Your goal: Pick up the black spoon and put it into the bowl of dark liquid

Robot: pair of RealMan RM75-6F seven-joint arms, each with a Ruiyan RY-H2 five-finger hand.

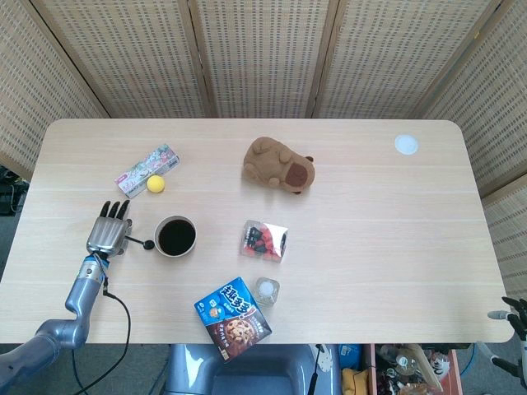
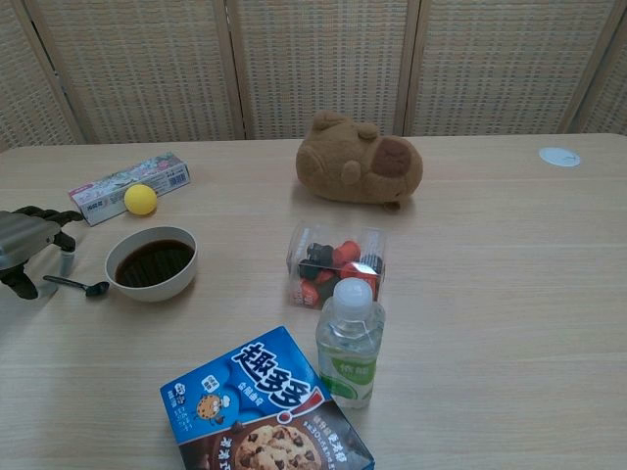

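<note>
The black spoon [image 1: 137,242] [image 2: 78,285] lies flat on the table, its scoop end just left of the white bowl [image 1: 158,227] [image 2: 153,290] of dark liquid. My left hand [image 1: 108,233] [image 2: 25,240] hovers palm-down over the spoon's handle end with its fingers apart and pointing away from me. The thumb reaches down beside the handle, and no grip on the spoon shows. My right hand [image 1: 512,314] shows only at the bottom right corner of the head view, off the table's edge, fingers apart and holding nothing.
A yellow ball [image 1: 155,184] and a small pink-green box [image 1: 147,169] lie behind the bowl. A plush capybara [image 1: 278,164], a clear box of berries [image 1: 264,239], a water bottle [image 2: 350,343], a blue cookie box [image 1: 233,318] and a white disc [image 1: 405,145] stand further right.
</note>
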